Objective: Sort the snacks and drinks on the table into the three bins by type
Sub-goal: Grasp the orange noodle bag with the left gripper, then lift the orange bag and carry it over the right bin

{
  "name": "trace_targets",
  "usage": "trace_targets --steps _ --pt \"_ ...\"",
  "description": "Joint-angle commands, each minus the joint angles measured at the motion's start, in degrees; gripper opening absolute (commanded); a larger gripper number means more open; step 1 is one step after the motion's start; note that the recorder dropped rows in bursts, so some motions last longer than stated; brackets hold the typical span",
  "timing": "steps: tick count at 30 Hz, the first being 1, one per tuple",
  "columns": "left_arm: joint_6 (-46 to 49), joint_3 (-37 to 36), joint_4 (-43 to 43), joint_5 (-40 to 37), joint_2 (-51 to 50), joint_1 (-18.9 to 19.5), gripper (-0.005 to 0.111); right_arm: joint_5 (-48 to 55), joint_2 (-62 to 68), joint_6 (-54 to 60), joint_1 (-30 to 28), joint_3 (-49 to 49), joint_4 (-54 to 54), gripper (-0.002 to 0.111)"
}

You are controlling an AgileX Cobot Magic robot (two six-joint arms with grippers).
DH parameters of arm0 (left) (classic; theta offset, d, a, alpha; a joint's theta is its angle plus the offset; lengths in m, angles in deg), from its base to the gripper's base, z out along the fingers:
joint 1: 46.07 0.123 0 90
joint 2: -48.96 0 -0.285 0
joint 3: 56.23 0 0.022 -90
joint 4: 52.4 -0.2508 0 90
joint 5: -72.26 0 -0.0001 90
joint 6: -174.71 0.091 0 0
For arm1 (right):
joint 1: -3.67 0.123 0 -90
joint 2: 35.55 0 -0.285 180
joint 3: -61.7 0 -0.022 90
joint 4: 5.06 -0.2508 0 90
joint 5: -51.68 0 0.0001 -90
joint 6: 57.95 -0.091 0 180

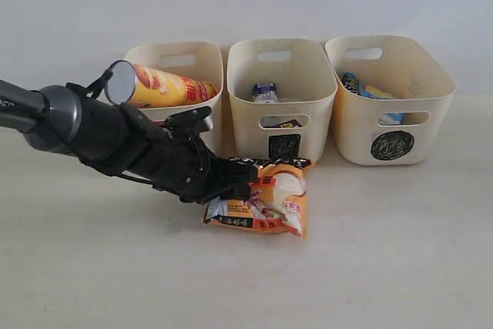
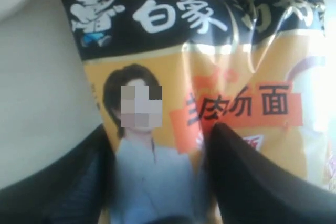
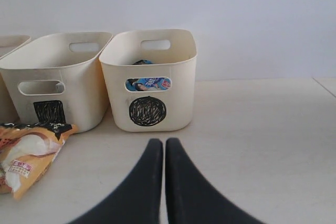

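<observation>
An orange-and-white crinkly plastic noodle bag (image 1: 269,198) lies flat on the pale beige tabletop (image 1: 385,267), just in front of the middle one of three cream plastic bins. It is the only snack seen outside a bin.

The left arm's black fingers (image 2: 252,177) reach in low from the left and straddle the near end of the bag. The wrapper sits between them and touches both. The bag rests on the tabletop, and the pictures do not show whether it is pinched tight. The right arm's black fingers (image 3: 149,171) are pressed together and hold nothing, well above bare tabletop well to the right.

Behind the bag, the left bin (image 1: 173,48) holds a yellow chip tube (image 1: 166,88), tilted so that its silver end pokes over the rim. The middle bin (image 1: 308,75), marked with a black scribbled square, holds a small blue-white carton (image 1: 264,92) and something dark, glimpsed through the handle slot. The right bin (image 1: 431,82), marked with a black scribbled circle, holds a blue-white noodle bag (image 1: 362,86).

The sorting looks almost finished. This last bag probably belongs with the other noodle bag in the right bin, so a lift and a carry to the right remain.
</observation>
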Motion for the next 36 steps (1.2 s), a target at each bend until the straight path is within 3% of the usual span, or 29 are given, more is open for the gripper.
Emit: trace_targets --steps 1,16,22,28,32,36 --pt "4.3 -0.7 -1.3 -7.9 0.5 -0.1 0.004 -0.4 -0.3 0.1 -0.1 -0.3 0.2 0.000" --pt "13.1 -0.7 8.6 -15.6 14.2 -0.1 0.004 -0.3 -0.3 0.1 -0.1 -0.3 0.2 0.000" --pt "28.4 0.2 31.0 -23.4 14.9 -0.1 0.004 -0.3 -0.3 0.1 -0.1 -0.3 0.2 0.000" --pt "29.3 8.9 34.4 -19.6 14.8 -0.4 0.004 -0.3 -0.3 0.1 -0.1 -0.3 0.2 0.000" --pt "29.3 16.8 33.9 -11.2 14.0 -2.4 0.004 -0.3 -0.3 0.1 -0.1 -0.3 0.2 0.000" --pt "26.8 25.7 33.6 -8.7 8.9 -4.1 0.004 -0.3 -0.3 0.1 -0.1 -0.3 0.2 0.000"
